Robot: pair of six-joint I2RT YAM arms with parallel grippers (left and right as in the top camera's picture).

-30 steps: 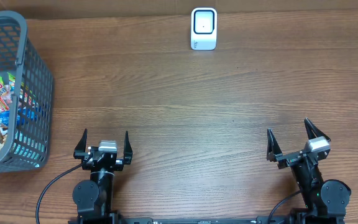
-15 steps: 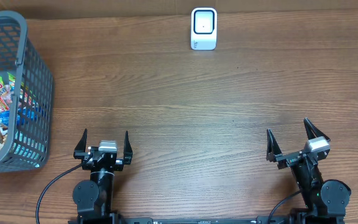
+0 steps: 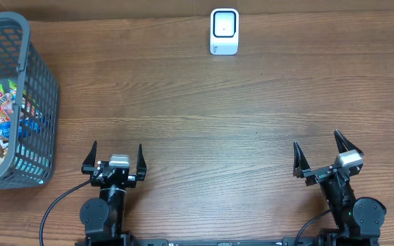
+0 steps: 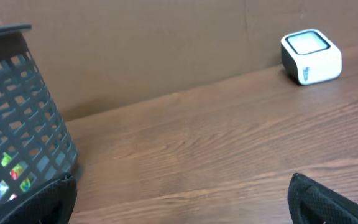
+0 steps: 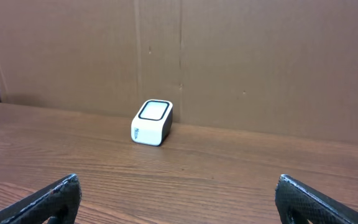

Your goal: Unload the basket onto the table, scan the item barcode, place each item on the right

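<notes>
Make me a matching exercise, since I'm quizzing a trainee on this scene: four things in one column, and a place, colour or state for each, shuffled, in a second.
Things: 1 scanner; 2 basket; 3 snack packets; 4 left gripper.
Descriptions: A inside the basket; B white, at the table's far edge; C jaws open, holding nothing; D grey, on the left.
Pairs: 1-B; 2-D; 3-A; 4-C.
</notes>
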